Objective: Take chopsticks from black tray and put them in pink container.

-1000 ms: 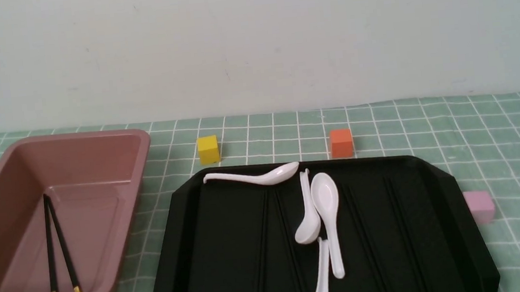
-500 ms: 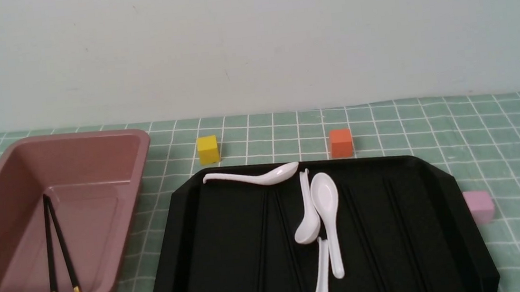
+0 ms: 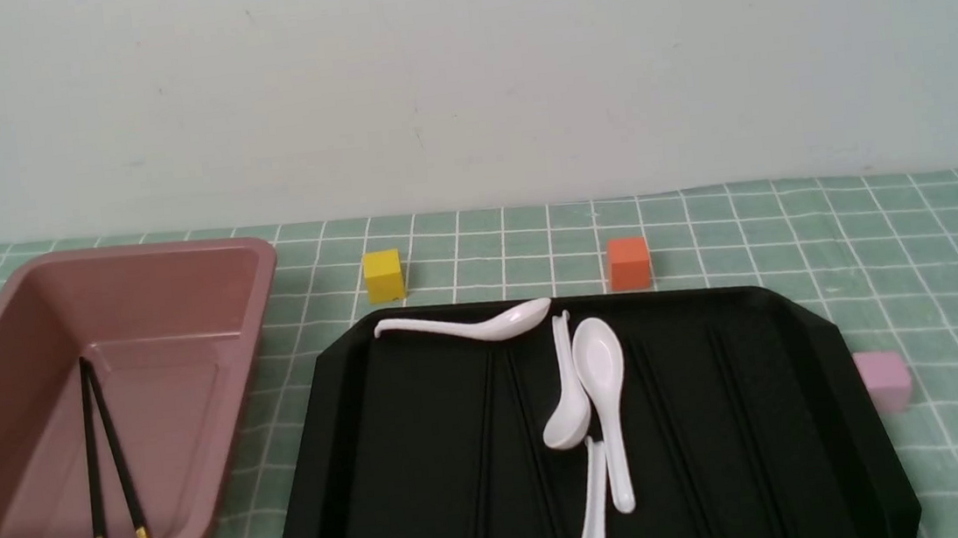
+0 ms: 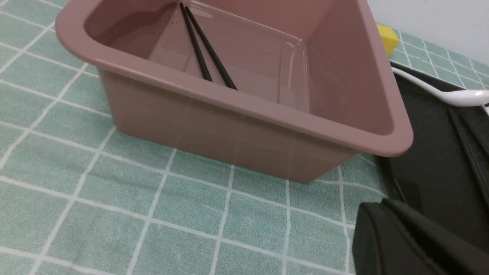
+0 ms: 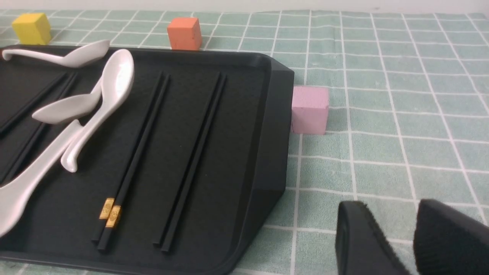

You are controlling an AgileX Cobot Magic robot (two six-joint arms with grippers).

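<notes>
The pink container [image 3: 119, 277] stands at the left with one pair of chopsticks [image 3: 115, 458] lying inside, also seen in the left wrist view [image 4: 202, 57]. The black tray [image 3: 344, 422] fills the centre front and holds several more chopstick pairs, among them one left of the spoons [image 3: 484, 453] and one right of them [image 3: 676, 443]. My left gripper [image 4: 382, 204] hangs well above the table in front of container and tray [image 4: 428, 168], fingers together, holding nothing. My right gripper [image 5: 397, 208] sits beyond the tray's right rim [image 5: 267, 126], its fingers apart and empty. Neither gripper shows in the front view.
Several white soup spoons [image 3: 600, 380] lie across the tray's middle and far edge. A yellow cube [image 3: 383, 275] and an orange cube [image 3: 628, 263] stand behind the tray. A pale pink cube [image 3: 883, 379] touches its right side. A green checked cloth [image 3: 926, 261] covers the table.
</notes>
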